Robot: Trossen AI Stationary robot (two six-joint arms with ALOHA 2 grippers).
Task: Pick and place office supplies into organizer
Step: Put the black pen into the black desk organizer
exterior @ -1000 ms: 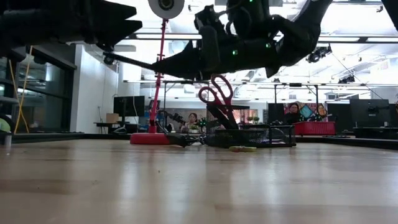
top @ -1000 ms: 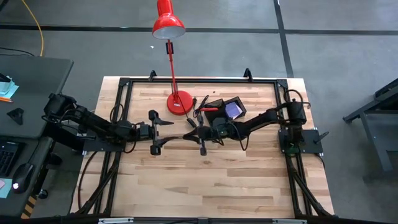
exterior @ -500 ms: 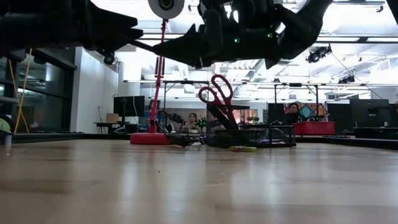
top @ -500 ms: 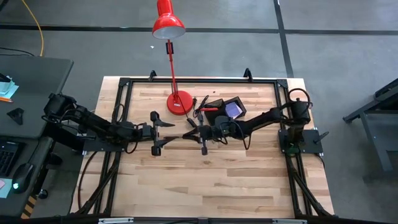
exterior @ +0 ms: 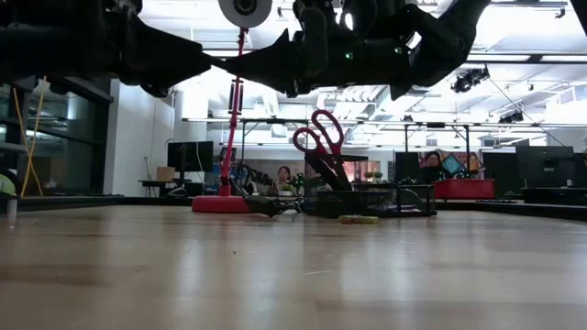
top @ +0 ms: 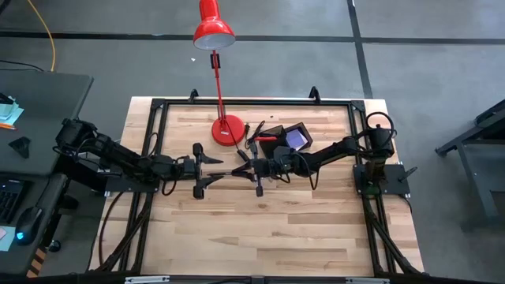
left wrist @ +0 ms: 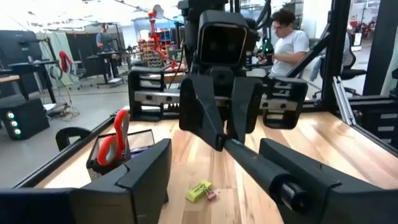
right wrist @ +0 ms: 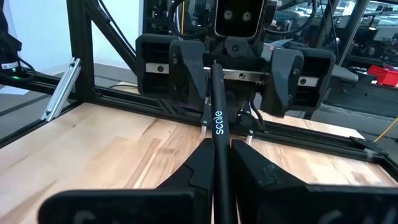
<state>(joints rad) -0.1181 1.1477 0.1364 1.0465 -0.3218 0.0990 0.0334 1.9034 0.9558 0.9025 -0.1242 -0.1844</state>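
A thin black pen [top: 229,172] hangs level above the table's middle, with my right gripper [top: 251,168] shut on it. My left gripper [top: 199,170] faces it, open, with its two fingers on either side of the pen's free end [left wrist: 287,191]. The black organizer [top: 288,138] stands at the far middle and holds a purple-blue pad [top: 295,139]. Red-handled scissors [exterior: 319,137] stand upright in it. A tiny yellow piece [left wrist: 199,190] lies on the wood in front of it. My right gripper pinches the pen's shaft [right wrist: 217,140] between its two fingers. The fingers come level from the table's right and lie along the pen. The pen sticks out ahead of them toward the left arm, level and clear of the table. I cannot tell whether my left gripper touches the pen's free end, which lies close to one finger [left wrist: 311,177].
A red desk lamp stands with its round base [top: 227,130] at the far middle, just left of the organizer. A black frame [top: 252,102] runs round the table's edges. Bare wood [top: 260,229] fills the near half. People sit in the room beyond the table.
My left gripper has tipped down to level, and its fingers now stand about the pen's free end. My right gripper has kept its hold. The pen has gone from slanting to level, its free end now higher.
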